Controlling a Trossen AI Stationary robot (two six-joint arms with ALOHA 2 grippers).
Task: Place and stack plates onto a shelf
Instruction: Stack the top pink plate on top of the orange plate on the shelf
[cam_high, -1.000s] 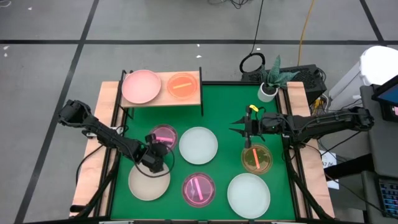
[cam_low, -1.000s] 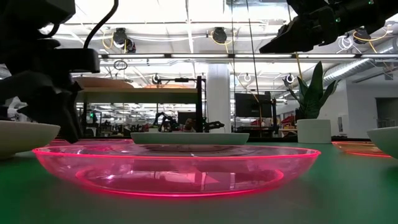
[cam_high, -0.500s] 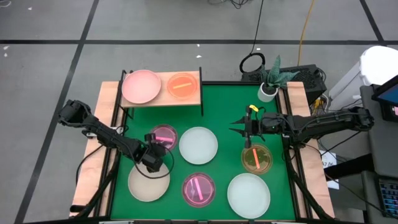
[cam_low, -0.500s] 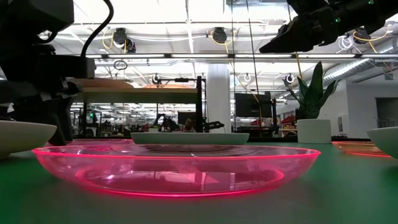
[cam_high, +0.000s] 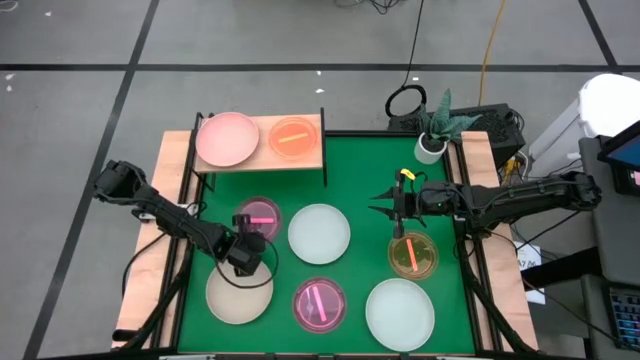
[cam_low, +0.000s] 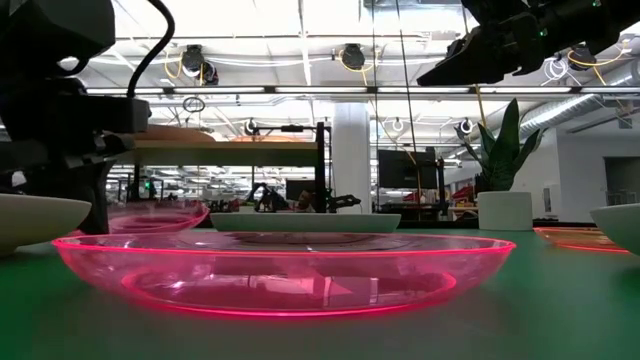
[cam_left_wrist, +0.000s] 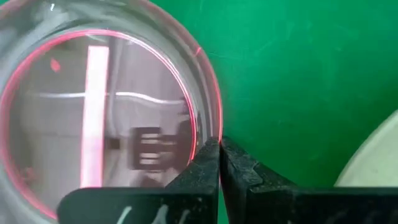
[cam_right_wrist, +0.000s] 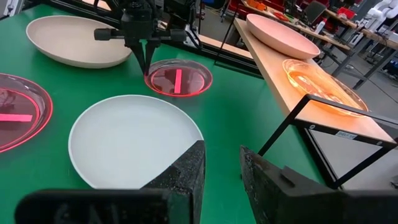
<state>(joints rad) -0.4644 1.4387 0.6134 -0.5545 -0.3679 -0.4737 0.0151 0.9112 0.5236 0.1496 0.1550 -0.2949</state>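
Note:
My left gripper (cam_high: 249, 236) is shut on a small translucent magenta plate (cam_high: 258, 214) with a pink stripe, left of the table's middle. It also shows in the right wrist view (cam_right_wrist: 147, 73). My right gripper (cam_high: 384, 209) hovers open over the right half, beyond a small amber plate (cam_high: 413, 255). The light-wood shelf (cam_high: 320, 156) stands at the far left and carries a pink plate (cam_high: 227, 138) and an amber plate (cam_high: 294, 137). On the green top lie two mint-white plates (cam_high: 319, 233) (cam_high: 400, 312), a cream plate (cam_high: 240, 293) and another magenta plate (cam_high: 320, 304). My left gripper pinches the magenta plate's rim (cam_left_wrist: 213, 132) between its two fingers (cam_left_wrist: 200, 165), on the plate's near-left side. The fingers come from above, pointing down (cam_right_wrist: 144, 59). The plate (cam_low: 155, 216) stays nearly level just above the table line; whether its far edge rests there, I cannot tell.
A white plant pot (cam_high: 430, 147) stands at the far right corner. Wooden strips (cam_high: 158, 235) run along both sides of the table. The shelf's black legs (cam_high: 324, 170) stand just beyond the held plate. The mint-white plate lies right beside the held one.
My left gripper has crept a little toward the table's left edge. The magenta plate it holds has shifted slightly with it, toward the far left. The plate now shows beside the gripper in the low view, where it did not show before. The right arm has kept still.

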